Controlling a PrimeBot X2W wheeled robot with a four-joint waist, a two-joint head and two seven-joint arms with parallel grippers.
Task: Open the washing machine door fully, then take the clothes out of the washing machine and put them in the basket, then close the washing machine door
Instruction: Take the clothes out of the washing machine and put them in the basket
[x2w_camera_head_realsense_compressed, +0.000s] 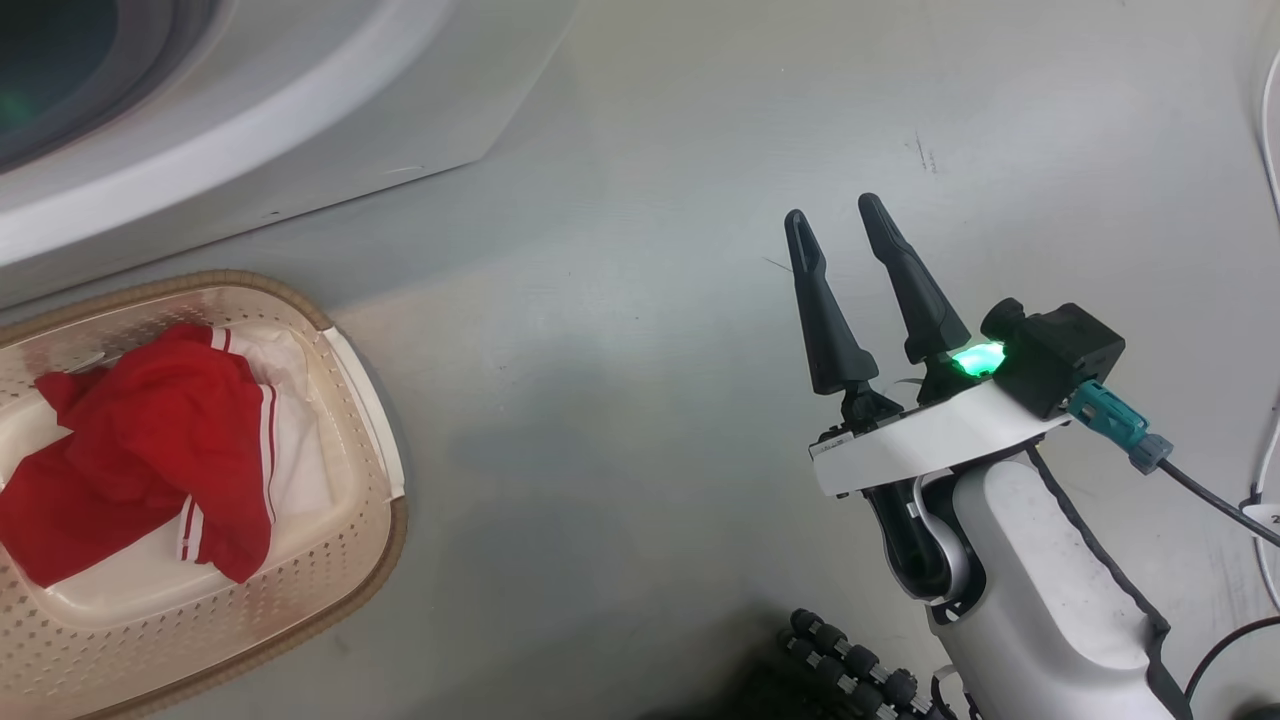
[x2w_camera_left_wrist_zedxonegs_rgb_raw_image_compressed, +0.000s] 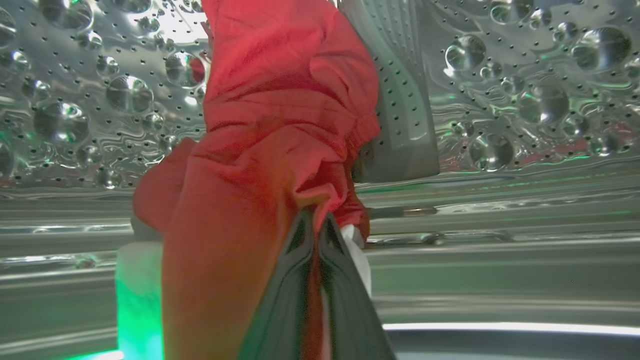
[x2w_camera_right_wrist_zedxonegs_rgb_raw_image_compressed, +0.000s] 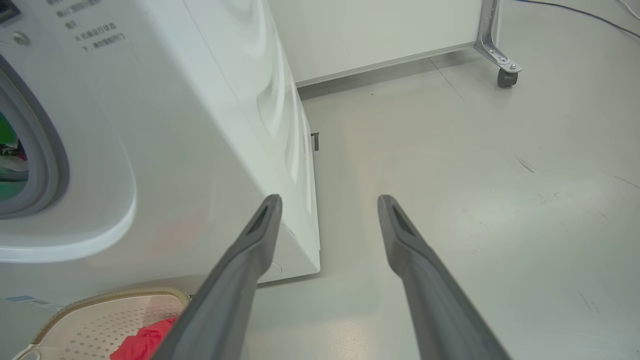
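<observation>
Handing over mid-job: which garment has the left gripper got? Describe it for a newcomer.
Find the white washing machine; inside its dimpled steel drum is a bright red garment, pinched by the shut left gripper. Its lookalike, red with white stripes, lies in the cream basket outside.

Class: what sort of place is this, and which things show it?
Probably a laundry corner in a lab or workshop: a white front-loading washing machine, a basket holding red clothes on a grey floor, and a wheeled panel.

red clothes (x2w_camera_head_realsense_compressed: 150, 440), cream perforated basket (x2w_camera_head_realsense_compressed: 340, 570)
</observation>
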